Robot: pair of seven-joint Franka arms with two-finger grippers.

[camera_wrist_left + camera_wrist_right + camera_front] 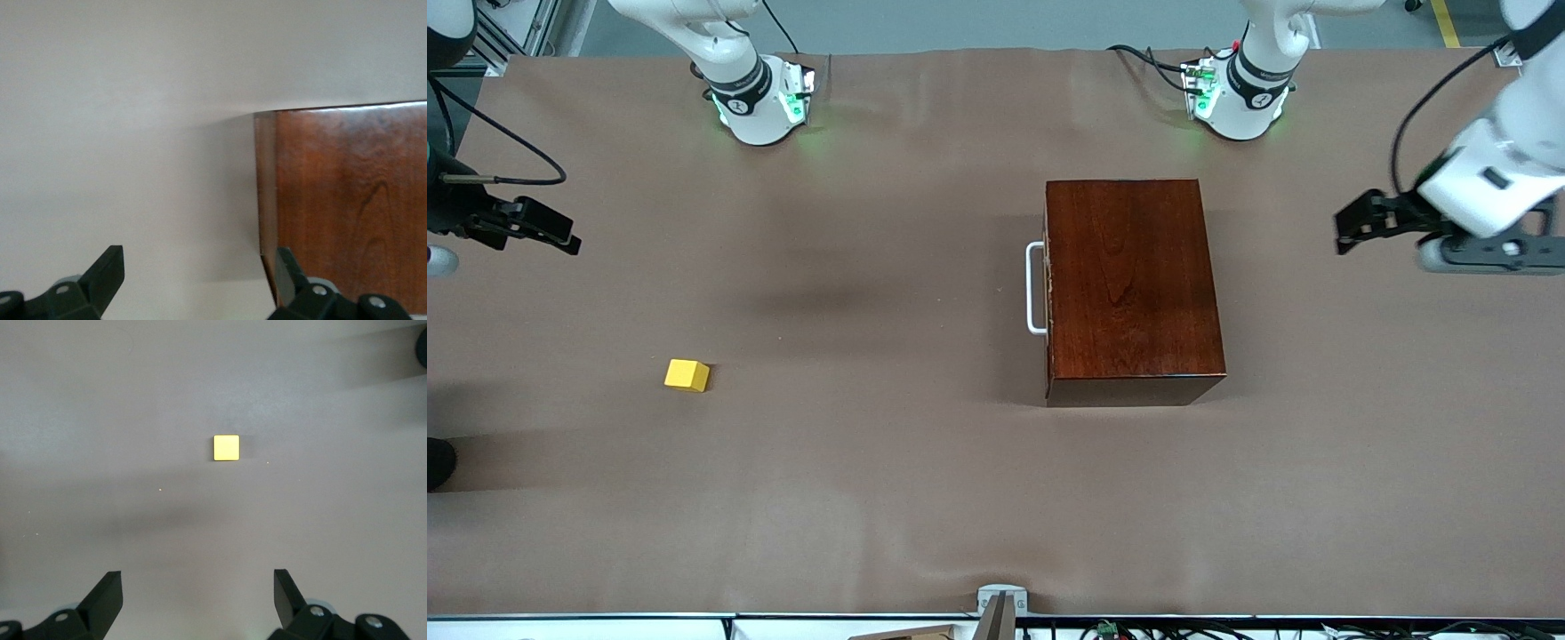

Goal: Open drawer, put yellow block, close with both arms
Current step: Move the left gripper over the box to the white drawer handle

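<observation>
The dark reddish-brown wooden box (1129, 284) stands on the table nearer the left arm's end. Its drawer is shut, with the white bar handle (1035, 289) facing the right arm's end. The yellow block (687, 374) lies alone on the table toward the right arm's end, nearer the front camera than the box. My right gripper (560, 236) hangs open and empty above the table at that end; the right wrist view shows the block (226, 447) ahead of the open gripper (198, 590). My left gripper (1352, 222) hovers open beside the box, whose corner (347, 213) takes up the right part of its wrist view past the gripper (199, 273).
A brown cover (925, 480) spreads over the whole table. Both arm bases (760, 102) (1236, 98) stand along the edge farthest from the front camera. A small mount (1000, 604) and cables sit at the nearest edge. A dark object (438, 462) pokes in at the right arm's end.
</observation>
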